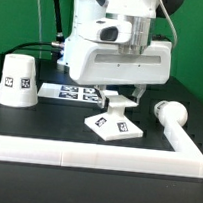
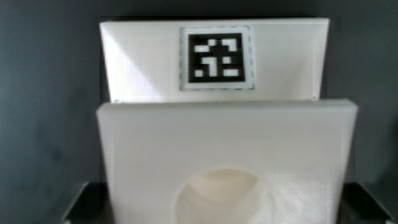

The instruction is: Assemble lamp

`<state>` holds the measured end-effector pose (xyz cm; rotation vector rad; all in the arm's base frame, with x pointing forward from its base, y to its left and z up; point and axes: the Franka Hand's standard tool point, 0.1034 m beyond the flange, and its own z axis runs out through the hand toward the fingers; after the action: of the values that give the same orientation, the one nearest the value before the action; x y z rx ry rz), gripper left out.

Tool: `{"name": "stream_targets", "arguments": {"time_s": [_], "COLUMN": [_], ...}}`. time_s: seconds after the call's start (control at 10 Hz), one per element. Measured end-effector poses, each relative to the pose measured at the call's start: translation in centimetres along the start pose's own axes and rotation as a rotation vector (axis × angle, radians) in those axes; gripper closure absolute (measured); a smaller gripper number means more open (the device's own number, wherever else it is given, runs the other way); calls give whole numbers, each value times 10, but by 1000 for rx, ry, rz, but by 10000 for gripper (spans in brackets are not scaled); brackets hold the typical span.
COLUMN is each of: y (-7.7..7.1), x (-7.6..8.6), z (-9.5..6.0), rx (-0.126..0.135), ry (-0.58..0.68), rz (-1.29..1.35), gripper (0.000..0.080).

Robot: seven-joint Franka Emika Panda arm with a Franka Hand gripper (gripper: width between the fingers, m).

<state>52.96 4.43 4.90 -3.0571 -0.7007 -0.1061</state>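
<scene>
Right, the black table [image 1: 17, 122] fills the floor of the scene, and the big white arm [image 1: 119, 51] looms over the middle of it, hanging straight down from the top of the exterior view. A long white rail [image 1: 84, 156] runs along the near edge of the table and turns a corner on the exterior view's right. The marker board [image 1: 75, 91] lies flat behind the action, partly hidden by the arm. Over on the exterior view's left the lamp shade [image 1: 18, 79] stands upright on its wide end with a tag facing the camera, well apart from everything else. Centre stage is the lamp base [image 1: 114, 126], sitting on the table between the marker board and the rail with tags showing on its top and side. The end effector [image 1: 123, 95] is right above it, one dark finger showing on either side of the base's upper part. Those fingers are clamped on the base, not merely straddling it. The wrist view is almost all base [image 2: 222, 130], with a tag [image 2: 215, 55] on the far block and a round socket [image 2: 222, 190] in the nearer slab. Smallest of the lot, the bulb [image 1: 172, 113] lies on the exterior view's right, near the rail's corner arm.
</scene>
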Motion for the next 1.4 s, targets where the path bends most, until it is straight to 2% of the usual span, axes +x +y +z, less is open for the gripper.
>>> {"name": "stream_targets", "arguments": {"time_s": [0.3,0.7,0.8,1.2,1.4], "y": [1,-2,-7,-16,-18], "x": [4,7,15,60,75], "z": [0,0,0,1,2], "rx": [-2,17,25,34,34], "ry": [9,15,17,60,81], "rz": [9,255,369,422,414], "gripper": [265,265,265,265,265]}}
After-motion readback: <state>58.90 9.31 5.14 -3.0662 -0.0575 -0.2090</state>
